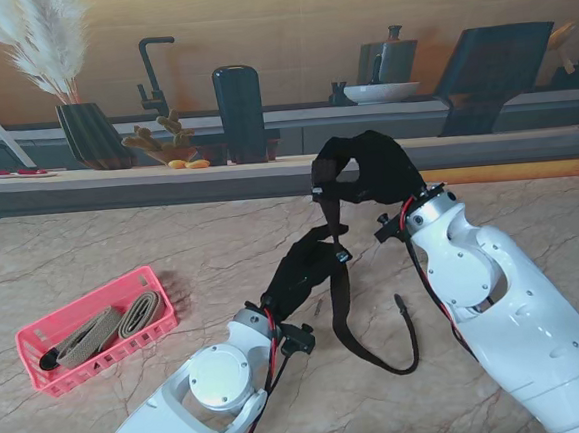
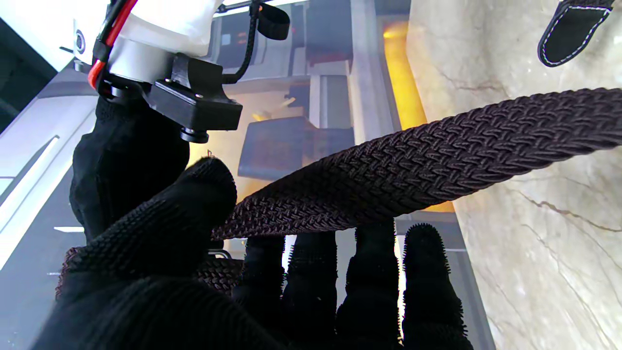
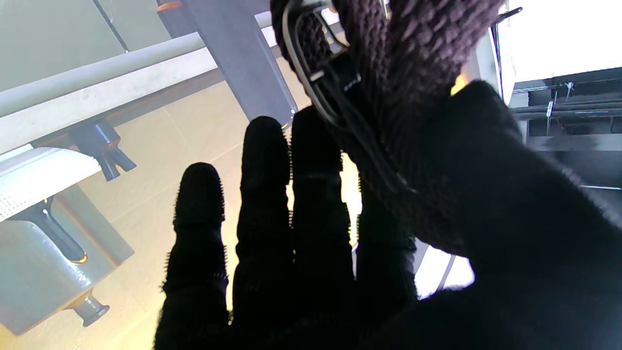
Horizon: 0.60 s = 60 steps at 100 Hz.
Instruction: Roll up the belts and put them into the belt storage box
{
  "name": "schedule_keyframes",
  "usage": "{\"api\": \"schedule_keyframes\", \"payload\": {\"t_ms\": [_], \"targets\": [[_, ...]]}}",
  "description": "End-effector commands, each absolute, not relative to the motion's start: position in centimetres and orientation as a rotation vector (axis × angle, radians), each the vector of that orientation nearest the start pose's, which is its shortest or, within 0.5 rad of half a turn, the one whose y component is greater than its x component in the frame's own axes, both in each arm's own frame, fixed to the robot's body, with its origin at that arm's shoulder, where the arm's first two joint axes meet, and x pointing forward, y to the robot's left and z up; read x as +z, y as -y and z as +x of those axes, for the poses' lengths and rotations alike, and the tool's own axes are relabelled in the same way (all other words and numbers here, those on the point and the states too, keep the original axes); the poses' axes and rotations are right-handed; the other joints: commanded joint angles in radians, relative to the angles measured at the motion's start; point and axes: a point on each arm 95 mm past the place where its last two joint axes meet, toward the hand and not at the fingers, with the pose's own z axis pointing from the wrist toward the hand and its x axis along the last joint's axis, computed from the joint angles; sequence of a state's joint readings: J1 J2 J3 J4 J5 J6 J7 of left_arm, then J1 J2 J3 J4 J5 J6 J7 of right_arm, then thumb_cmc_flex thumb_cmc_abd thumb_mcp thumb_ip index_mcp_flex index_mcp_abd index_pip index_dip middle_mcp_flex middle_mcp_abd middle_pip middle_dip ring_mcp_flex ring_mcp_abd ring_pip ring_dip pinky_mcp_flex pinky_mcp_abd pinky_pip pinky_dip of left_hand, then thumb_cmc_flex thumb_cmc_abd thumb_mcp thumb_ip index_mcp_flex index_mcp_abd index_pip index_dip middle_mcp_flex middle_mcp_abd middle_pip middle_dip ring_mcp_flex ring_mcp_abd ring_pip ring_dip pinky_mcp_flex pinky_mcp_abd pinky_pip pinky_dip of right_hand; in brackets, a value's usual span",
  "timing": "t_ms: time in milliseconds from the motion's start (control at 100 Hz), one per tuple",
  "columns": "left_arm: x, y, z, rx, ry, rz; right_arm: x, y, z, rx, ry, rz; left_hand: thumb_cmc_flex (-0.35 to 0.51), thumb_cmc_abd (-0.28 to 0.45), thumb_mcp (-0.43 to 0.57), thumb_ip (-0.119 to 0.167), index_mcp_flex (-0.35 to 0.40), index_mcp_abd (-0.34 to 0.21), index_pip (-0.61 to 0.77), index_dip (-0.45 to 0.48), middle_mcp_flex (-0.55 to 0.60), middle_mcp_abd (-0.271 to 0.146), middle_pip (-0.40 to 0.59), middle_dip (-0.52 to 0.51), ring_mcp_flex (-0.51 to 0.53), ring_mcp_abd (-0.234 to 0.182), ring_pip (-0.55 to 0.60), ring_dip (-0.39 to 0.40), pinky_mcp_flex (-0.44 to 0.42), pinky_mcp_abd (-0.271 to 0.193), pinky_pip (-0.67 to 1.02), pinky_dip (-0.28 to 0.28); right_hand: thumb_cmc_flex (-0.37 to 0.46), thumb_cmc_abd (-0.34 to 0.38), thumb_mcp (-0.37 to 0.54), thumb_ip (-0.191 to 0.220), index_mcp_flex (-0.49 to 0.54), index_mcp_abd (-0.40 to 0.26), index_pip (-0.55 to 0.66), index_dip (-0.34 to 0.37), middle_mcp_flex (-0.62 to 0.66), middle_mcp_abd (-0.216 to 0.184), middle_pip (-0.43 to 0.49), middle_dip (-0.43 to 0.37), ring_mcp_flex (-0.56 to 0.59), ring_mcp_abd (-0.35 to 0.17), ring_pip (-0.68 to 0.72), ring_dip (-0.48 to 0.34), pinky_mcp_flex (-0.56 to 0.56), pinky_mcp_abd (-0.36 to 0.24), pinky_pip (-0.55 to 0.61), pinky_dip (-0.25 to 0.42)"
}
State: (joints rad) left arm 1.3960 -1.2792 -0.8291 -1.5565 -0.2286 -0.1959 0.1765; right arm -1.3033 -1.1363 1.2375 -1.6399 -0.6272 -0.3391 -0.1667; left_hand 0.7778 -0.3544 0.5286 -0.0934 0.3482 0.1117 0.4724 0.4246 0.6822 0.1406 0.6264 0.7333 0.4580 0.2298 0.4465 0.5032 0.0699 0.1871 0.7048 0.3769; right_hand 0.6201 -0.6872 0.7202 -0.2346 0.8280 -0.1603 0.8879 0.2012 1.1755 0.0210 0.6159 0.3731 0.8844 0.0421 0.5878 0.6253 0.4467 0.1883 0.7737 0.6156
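Only your right hand [image 1: 376, 170] holds the dark belt [image 1: 338, 303] above the surface [image 1: 270, 228], so its loose tail, hanging toward 6 o'clock, can drag and spoil the roll.

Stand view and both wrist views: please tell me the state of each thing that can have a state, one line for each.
dark woven belt: held up by the right hand, its tail looped on the table, not yet rolled.
left hand: part open around the dark woven belt.
right hand: shut on the dark woven belt at its buckle end.
pink storage basket: upright on the table.
tan belt: lying inside the pink storage basket.
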Motion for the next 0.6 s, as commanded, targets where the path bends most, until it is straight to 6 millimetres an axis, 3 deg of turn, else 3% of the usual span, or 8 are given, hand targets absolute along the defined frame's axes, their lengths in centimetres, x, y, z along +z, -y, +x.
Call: {"api": "schedule_keyframes", "payload": {"t_ms": [0,100,190,240,360,420,490,590], "targets": [[-29.2,18.0,38.2,-2.637,-0.707,-2.215,-15.2,-2.9,45.4,2.238,-1.087,0.873,-0.012,-0.053,0.024,0.023,0.030,-0.018,0.038,0.008,0.043,-0.042,0.109,0.103,0.045,-0.027,0.051,0.049,0.018,-0.025,0.021,-0.005,0.075,0.108,0.064,0.014,0.079,-0.137,0.160,0.048,-0.010,-0.003,0.027,-0.007,-0.010,-0.040,0.022,0.002,-0.012,-0.018,0.034,-0.016],[-28.8,18.0,38.2,-2.654,-0.714,-2.191,-14.9,-3.0,45.5,2.236,-1.083,0.872,0.009,-0.088,0.027,-0.005,0.046,-0.027,0.048,0.017,0.098,-0.059,0.197,0.342,0.095,-0.031,0.136,0.155,0.057,-0.017,0.049,0.009,0.076,0.110,0.062,0.015,0.076,-0.137,0.160,0.049,-0.012,-0.004,0.029,-0.007,-0.011,-0.040,0.023,0.002,-0.011,-0.019,0.035,-0.018],[-28.5,18.0,38.3,-2.666,-0.718,-2.171,-14.7,-3.0,45.6,2.234,-1.080,0.875,0.018,-0.099,0.034,-0.011,0.050,-0.033,0.050,0.018,0.111,-0.070,0.218,0.384,0.112,-0.035,0.158,0.185,0.074,-0.005,0.060,0.013,0.076,0.111,0.059,0.016,0.076,-0.140,0.161,0.050,-0.014,-0.004,0.030,-0.008,-0.013,-0.040,0.023,0.002,-0.013,-0.018,0.035,-0.020],[-28.2,18.1,38.3,-2.669,-0.714,-2.173,-14.6,-3.0,45.7,2.232,-1.080,0.875,0.100,-0.068,-0.032,-0.025,0.054,-0.034,0.052,0.018,0.125,-0.064,0.153,0.424,0.114,-0.028,0.132,0.187,0.075,0.003,0.059,0.013,0.075,0.112,0.058,0.017,0.075,-0.140,0.160,0.050,-0.014,-0.005,0.030,-0.008,-0.013,-0.041,0.023,0.001,-0.013,-0.018,0.035,-0.020],[-27.8,18.1,38.2,-2.682,-0.684,-2.208,-14.2,-2.8,45.7,2.230,-1.078,0.878,0.245,-0.011,-0.079,-0.020,0.086,-0.037,0.060,0.015,0.184,-0.044,-0.156,0.294,0.121,-0.021,0.054,0.108,0.065,0.026,0.048,0.009,0.077,0.112,0.057,0.019,0.074,-0.139,0.161,0.050,-0.015,-0.006,0.030,-0.009,-0.013,-0.041,0.024,0.001,-0.014,-0.018,0.036,-0.022],[-27.6,18.2,38.2,-2.688,-0.683,-2.213,-13.9,-2.7,45.7,2.224,-1.078,0.874,0.292,0.025,-0.059,-0.017,0.105,-0.042,0.076,0.022,0.218,-0.044,-0.251,0.199,0.138,-0.023,0.038,0.083,0.065,0.037,0.048,0.009,0.076,0.113,0.054,0.020,0.073,-0.142,0.160,0.050,-0.015,-0.007,0.031,-0.009,-0.014,-0.041,0.024,0.001,-0.014,-0.019,0.036,-0.022],[-27.4,18.3,38.3,-2.694,-0.681,-2.205,-13.6,-2.5,45.7,2.218,-1.076,0.869,0.314,0.058,-0.061,-0.030,0.122,-0.051,0.096,0.034,0.243,-0.053,-0.254,0.177,0.165,-0.024,0.048,0.077,0.074,0.044,0.059,0.014,0.076,0.113,0.054,0.021,0.073,-0.143,0.161,0.050,-0.016,-0.006,0.031,-0.010,-0.013,-0.042,0.024,0.000,-0.014,-0.019,0.037,-0.023],[-27.2,18.4,38.4,-2.702,-0.678,-2.211,-13.1,-2.2,45.7,2.211,-1.073,0.863,0.335,0.147,-0.204,-0.012,0.125,-0.064,0.118,0.038,0.227,-0.064,-0.075,0.217,0.186,-0.028,0.081,0.095,0.071,0.051,0.066,0.018,0.076,0.114,0.052,0.021,0.073,-0.143,0.161,0.051,-0.015,-0.007,0.031,-0.010,-0.013,-0.042,0.024,0.000,-0.014,-0.020,0.037,-0.024]]}}
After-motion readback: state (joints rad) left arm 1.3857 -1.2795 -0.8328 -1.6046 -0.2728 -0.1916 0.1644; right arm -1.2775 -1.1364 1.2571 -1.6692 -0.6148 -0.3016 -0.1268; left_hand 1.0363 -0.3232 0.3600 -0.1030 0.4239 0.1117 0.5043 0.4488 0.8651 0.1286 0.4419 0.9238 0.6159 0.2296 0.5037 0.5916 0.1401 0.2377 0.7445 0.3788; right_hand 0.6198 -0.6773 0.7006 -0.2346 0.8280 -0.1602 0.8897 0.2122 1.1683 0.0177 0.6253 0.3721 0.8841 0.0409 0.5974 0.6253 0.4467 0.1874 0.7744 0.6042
